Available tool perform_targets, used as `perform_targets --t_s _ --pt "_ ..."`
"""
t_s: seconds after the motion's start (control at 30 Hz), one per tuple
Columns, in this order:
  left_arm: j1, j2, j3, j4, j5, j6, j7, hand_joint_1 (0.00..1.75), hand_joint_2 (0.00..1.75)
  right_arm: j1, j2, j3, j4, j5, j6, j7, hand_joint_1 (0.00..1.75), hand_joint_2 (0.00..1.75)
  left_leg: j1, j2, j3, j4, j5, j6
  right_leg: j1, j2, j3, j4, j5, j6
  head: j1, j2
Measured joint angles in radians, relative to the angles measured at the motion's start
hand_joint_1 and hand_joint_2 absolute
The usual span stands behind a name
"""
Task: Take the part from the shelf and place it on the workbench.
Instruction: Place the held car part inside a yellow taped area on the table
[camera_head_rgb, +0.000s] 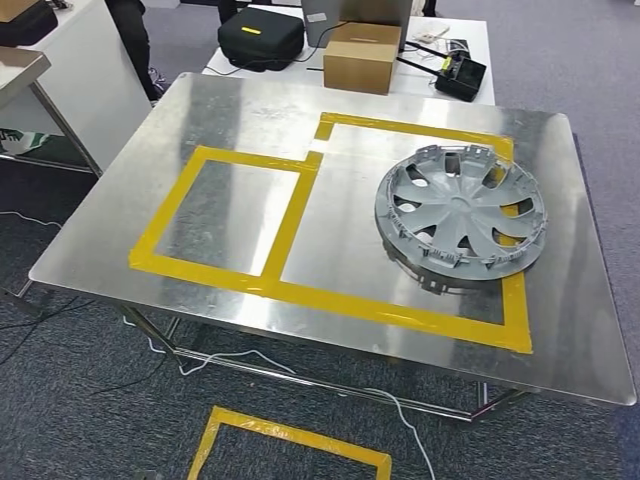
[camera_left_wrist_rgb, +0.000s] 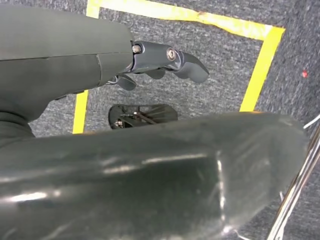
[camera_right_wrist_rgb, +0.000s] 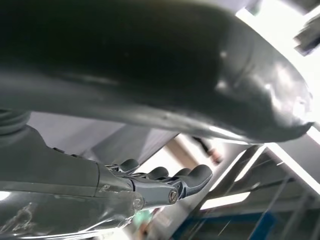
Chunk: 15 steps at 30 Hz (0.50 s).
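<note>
A grey wheel cover (camera_head_rgb: 460, 214), the part in question, lies flat on the right side of a shiny metal table (camera_head_rgb: 226, 110), inside the larger of two rectangles marked in yellow tape (camera_head_rgb: 293, 218), with its right edge overlapping the tape line on that side. The smaller taped rectangle sits to its left. Beyond the far edge of the table, a white table (camera_head_rgb: 423, 80) carries a cardboard box (camera_head_rgb: 361, 57), a black case (camera_head_rgb: 261, 37) with a yellow mark and a black device (camera_head_rgb: 460, 76). White cables (camera_head_rgb: 226, 358) trail across the grey carpet beneath the table frame, and another yellow tape outline (camera_head_rgb: 287, 440) marks the floor close in front. In the left wrist view, the left robot hand (camera_left_wrist_rgb: 166, 62) hangs over the carpet above a taped floor rectangle (camera_left_wrist_rgb: 260, 65), its fingers stretched out and apart with nothing in them. In the right wrist view, the right robot hand (camera_right_wrist_rgb: 166, 180) likewise holds nothing, its dark fingers extended side by side and its thick thumb apart from them.
</note>
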Motion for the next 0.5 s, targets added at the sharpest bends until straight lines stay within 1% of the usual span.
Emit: perform_targets --t_s 0.03,0.07,0.1,0.13,0.2,0.23,0.27,0.3,0.37,0.4,0.43,0.47,0.5 --pt "0.0 -0.002 0.005 -0.003 0.001 0.0 0.0 0.0 0.0 0.0 0.004 -0.018 0.014 0.022 -0.022 0.003 0.0 0.0 0.001 0.0 0.039 -0.069 0.032 0.0 -0.001 0.002 0.001 0.0 0.0 0.003 0.0 0.0" --pt "-0.002 -0.005 0.01 -0.007 0.003 0.0 -0.001 0.0 0.0 0.001 0.007 -0.033 0.027 0.047 -0.043 0.01 0.0 0.0 0.002 -0.002 0.075 -0.136 0.054 0.003 0.0 0.004 0.0 0.003 -0.001 0.008 -0.001 0.0" --pt "-0.003 -0.009 0.016 -0.01 0.006 0.0 -0.001 0.0 0.0 0.002 0.009 -0.045 0.039 0.071 -0.063 0.019 0.0 0.0 0.002 -0.003 0.101 -0.184 0.066 0.007 0.002 0.006 0.0 0.004 -0.001 0.014 -0.001 0.0" --pt "-0.003 -0.012 0.022 -0.012 0.008 0.001 -0.002 0.0 0.0 0.004 0.01 -0.055 0.051 0.09 -0.077 0.03 0.0 0.0 0.001 -0.005 0.112 -0.208 0.068 0.014 0.003 0.008 -0.001 0.004 0.0 0.02 -0.001 0.0" --pt "-0.003 -0.017 0.031 -0.017 0.011 0.002 -0.002 0.0 0.0 0.008 0.012 -0.071 0.071 0.114 -0.091 0.047 0.0 0.0 0.0 -0.005 0.113 -0.215 0.07 0.031 0.003 0.009 0.0 0.0 0.003 0.032 0.001 0.0" --pt "-0.003 -0.018 0.036 -0.019 0.012 0.003 -0.002 0.0 0.0 0.01 0.013 -0.078 0.079 0.123 -0.094 0.054 0.0 0.0 0.0 -0.004 0.113 -0.216 0.074 0.038 0.001 0.009 -0.001 0.003 -0.002 0.036 0.002 0.0" --pt "-0.004 -0.02 0.04 -0.022 0.014 0.003 -0.002 0.0 0.0 0.01 0.014 -0.084 0.088 0.138 -0.098 0.065 0.0 0.0 0.001 -0.002 0.113 -0.217 0.078 0.045 0.0 0.007 -0.008 0.024 -0.019 0.041 0.004 0.0" --pt "-0.004 -0.022 0.045 -0.024 0.017 0.004 -0.003 0.0 0.0 0.011 0.014 -0.09 0.099 0.159 -0.1 0.079 0.0 0.0 0.002 0.0 0.113 -0.219 0.082 0.05 0.0 0.006 -0.025 0.066 -0.049 0.045 0.005 0.0" --pt "-0.004 -0.026 0.056 -0.028 0.026 0.004 -0.005 0.0 0.0 0.013 0.017 -0.1 0.13 0.223 -0.102 0.117 0.0 0.0 0.0 0.001 0.109 -0.218 0.085 0.056 0.0 0.004 -0.078 0.2 -0.126 0.049 0.009 0.0" --pt "-0.004 -0.028 0.062 -0.03 0.031 0.004 -0.006 0.0 0.0 0.016 0.018 -0.104 0.151 0.255 -0.101 0.135 0.0 0.0 -0.001 0.001 0.107 -0.218 0.087 0.057 0.001 0.004 -0.099 0.257 -0.15 0.05 0.009 0.0" --pt "-0.004 -0.031 0.068 -0.031 0.036 0.004 -0.008 0.0 0.0 0.019 0.02 -0.108 0.174 0.285 -0.1 0.151 0.0 0.0 -0.002 0.001 0.105 -0.218 0.088 0.058 0.001 0.004 -0.106 0.284 -0.157 0.05 0.01 0.0" --pt "-0.004 -0.033 0.074 -0.032 0.04 0.005 -0.009 0.0 0.0 0.021 0.022 -0.112 0.197 0.313 -0.098 0.166 0.0 0.0 -0.003 0.001 0.104 -0.218 0.09 0.057 0.001 0.004 -0.093 0.271 -0.145 0.048 0.01 0.0" --pt "-0.004 -0.036 0.08 -0.034 0.044 0.006 -0.011 0.0 0.0 0.023 0.023 -0.116 0.222 0.344 -0.093 0.183 0.0 0.0 -0.003 0.001 0.104 -0.218 0.091 0.056 0.001 0.003 -0.059 0.218 -0.117 0.046 0.01 0.0"
